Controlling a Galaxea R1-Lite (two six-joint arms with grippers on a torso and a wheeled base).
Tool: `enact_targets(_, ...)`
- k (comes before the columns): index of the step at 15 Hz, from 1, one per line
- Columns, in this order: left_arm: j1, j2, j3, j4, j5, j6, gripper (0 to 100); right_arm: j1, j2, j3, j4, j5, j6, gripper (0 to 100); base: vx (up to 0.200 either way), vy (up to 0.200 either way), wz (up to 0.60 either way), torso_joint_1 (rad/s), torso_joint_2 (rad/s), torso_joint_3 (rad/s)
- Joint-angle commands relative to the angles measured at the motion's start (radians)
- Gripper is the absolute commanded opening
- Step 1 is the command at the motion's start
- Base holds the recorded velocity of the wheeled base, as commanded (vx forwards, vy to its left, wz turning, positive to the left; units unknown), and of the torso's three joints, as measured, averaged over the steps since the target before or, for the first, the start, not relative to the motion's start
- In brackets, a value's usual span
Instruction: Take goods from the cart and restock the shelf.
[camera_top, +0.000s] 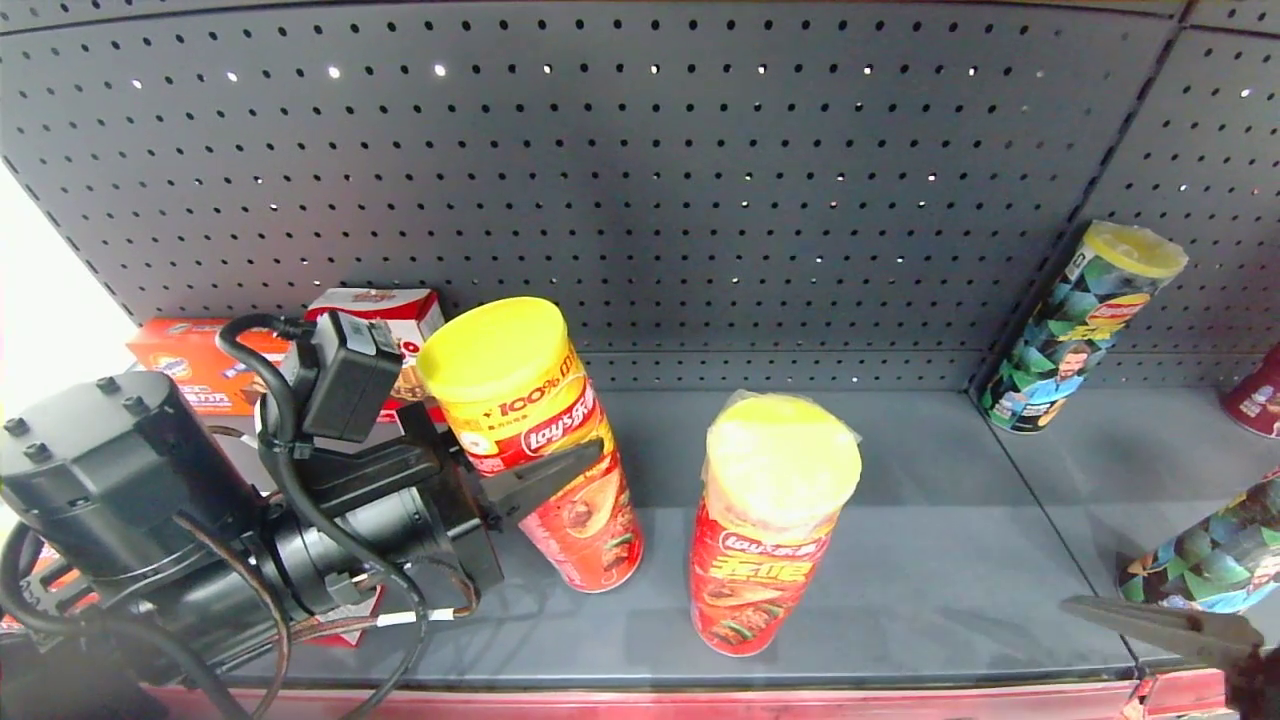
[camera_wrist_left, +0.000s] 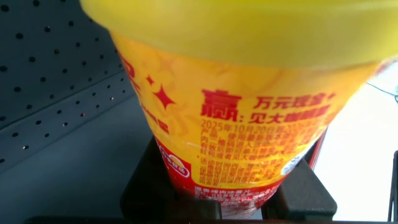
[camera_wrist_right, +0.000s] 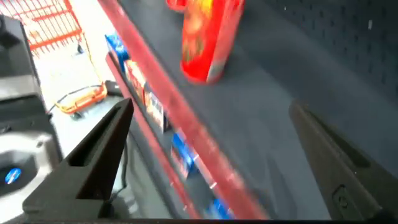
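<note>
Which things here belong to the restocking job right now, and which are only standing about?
In the job:
- red chip canister, gripped by the left hand
- shelf, where it goes
- right hand, open and free

Standing about:
- second red canister, upright mid-shelf
- green canister, back right
- orange box and red-white box, behind the left arm

Head overhead; wrists close; common shelf (camera_top: 920, 560).
</note>
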Motion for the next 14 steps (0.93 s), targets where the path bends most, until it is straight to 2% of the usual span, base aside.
enact_targets(1,-0.003,0.002,-0.001,-0.001,0.0,0.0,0,0.002,-0.249,0.09,0.104,-0.06,0.051,100,0.0,0.0,0.0,0.0,0.0,0.0)
enact_targets(5,-0.005,0.003,-0.001,-0.001,0.0,0.0,0,-0.038,-0.555,0.139,0.426,-0.178,0.119,100,0.0,0.0,0.0,0.0,0.0,0.0)
enact_targets(6,-0.006,0.005,0.0,-0.001,0.0,0.0,0,-0.087,-0.659,0.131,0.555,-0.204,0.133,100,0.0,0.0,0.0,0.0,0.0,0.0)
enact_targets(7,-0.009,0.008,0.0,-0.001,0.0,0.001,0,-0.144,-0.694,0.109,0.629,-0.214,0.157,100,0.0,0.0,0.0,0.0,0.0,0.0)
enact_targets(8,-0.012,0.014,-0.003,-0.001,0.0,0.001,0,-0.221,-0.699,0.103,0.636,-0.214,0.177,100,0.0,0.0,0.0,0.0,0.0,0.0)
enact_targets(9,-0.014,0.026,-0.001,-0.001,0.0,0.003,0,-0.334,-0.693,0.103,0.638,-0.214,0.179,100,0.0,0.0,0.0,0.0,0.0,0.0)
enact_targets(11,-0.011,0.043,-0.009,0.004,0.0,0.034,0,-0.578,-0.686,0.102,0.641,-0.212,0.179,100,0.0,0.0,0.0,0.0,0.0,0.0)
enact_targets(12,-0.011,0.048,-0.017,0.006,0.0,0.034,0,-0.636,-0.691,0.102,0.641,-0.211,0.179,100,0.0,0.0,0.0,0.0,0.0,0.0)
enact_targets(13,-0.009,0.049,-0.044,0.015,0.003,0.034,0,-0.735,-0.708,0.102,0.641,-0.208,0.18,100,0.0,0.0,0.0,0.0,0.0,0.0)
enact_targets(14,-0.011,0.052,-0.066,0.018,0.001,0.035,0,-0.753,-0.731,0.102,0.641,-0.208,0.18,100,0.0,0.0,0.0,0.0,0.0,0.0)
